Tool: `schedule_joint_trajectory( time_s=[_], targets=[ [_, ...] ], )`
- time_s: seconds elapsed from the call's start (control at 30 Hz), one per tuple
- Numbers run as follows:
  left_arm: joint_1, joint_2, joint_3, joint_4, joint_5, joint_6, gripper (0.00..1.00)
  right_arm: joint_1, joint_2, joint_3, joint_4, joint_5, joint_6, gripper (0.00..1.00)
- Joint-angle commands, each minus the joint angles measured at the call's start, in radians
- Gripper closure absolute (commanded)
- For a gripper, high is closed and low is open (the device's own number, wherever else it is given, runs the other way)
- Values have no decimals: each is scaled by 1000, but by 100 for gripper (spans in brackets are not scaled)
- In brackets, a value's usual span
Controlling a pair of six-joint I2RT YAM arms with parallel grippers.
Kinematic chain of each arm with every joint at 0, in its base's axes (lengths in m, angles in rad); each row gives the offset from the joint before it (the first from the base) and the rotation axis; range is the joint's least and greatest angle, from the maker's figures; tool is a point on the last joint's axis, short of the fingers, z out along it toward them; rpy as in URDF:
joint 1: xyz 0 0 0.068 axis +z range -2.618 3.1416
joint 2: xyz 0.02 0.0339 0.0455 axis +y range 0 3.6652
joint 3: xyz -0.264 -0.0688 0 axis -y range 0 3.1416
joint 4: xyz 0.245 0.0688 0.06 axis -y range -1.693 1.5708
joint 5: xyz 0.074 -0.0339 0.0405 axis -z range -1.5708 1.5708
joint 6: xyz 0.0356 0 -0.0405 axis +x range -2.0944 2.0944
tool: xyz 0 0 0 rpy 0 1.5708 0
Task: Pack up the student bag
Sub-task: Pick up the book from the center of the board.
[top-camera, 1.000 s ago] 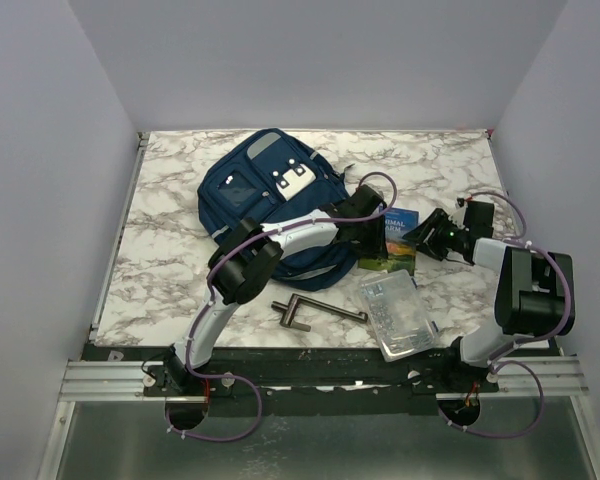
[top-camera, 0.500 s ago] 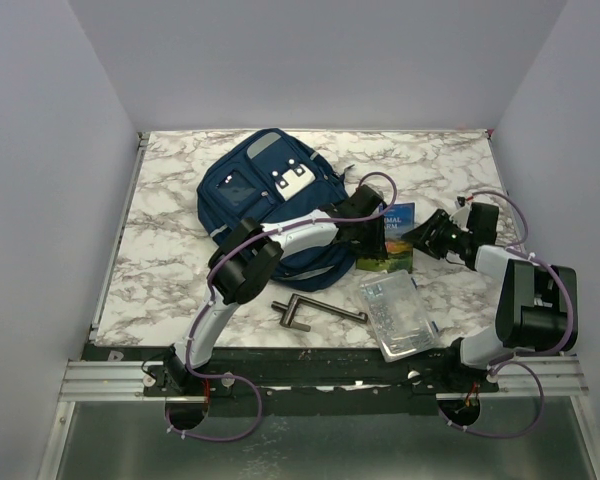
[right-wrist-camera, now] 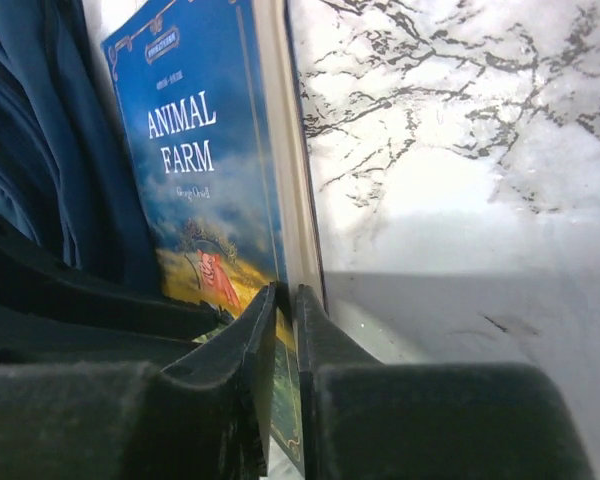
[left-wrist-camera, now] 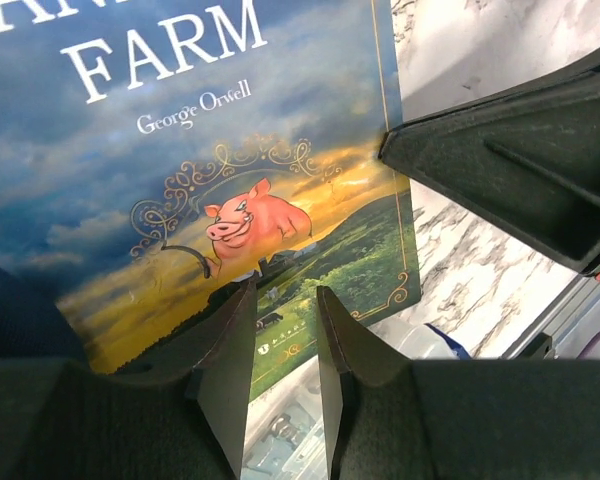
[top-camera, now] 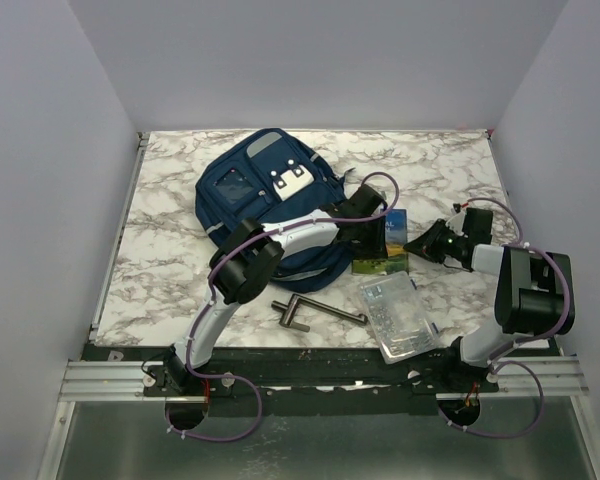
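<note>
bag (top-camera: 250, 190) soft, floppy: likely best held by fabric edge. book (top-camera: 392, 240) thin, stiff. right gripper (right-wrist-camera: 288, 295) pinches its edge. left gripper (left-wrist-camera: 285, 295) jaws slightly apart, empty.

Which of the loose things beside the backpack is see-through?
The clear plastic case: its contents show through the lid. The book is printed paper, and the T-shaped tool is dark metal.

The blue-and-yellow paperback book (right-wrist-camera: 195, 170) carries the white cover title "ANIMAL FARM" and, beneath it, the author name "George Orwell". Its small top emblem is illegible.
</note>
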Motion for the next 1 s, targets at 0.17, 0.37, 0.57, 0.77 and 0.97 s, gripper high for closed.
schedule_joint_trajectory(
  time_s=[0.17,0.37,0.57,0.77,0.97],
  targets=[
    [-5,-66,60,-48,57,109,58,20,37,8,60,-66,111,100],
    [44,-201,50,-60,137,108,48,10,23,9,136,-124,241,100],
    [73,-226,-9,-27,192,134,45,-5,-3,-13,159,-183,288,100],
    [57,-124,-3,-42,108,103,57,-3,-2,-29,150,-202,265,100],
    [21,-70,-3,-82,-64,104,60,-3,-25,-29,99,-181,209,100]
  ],
)
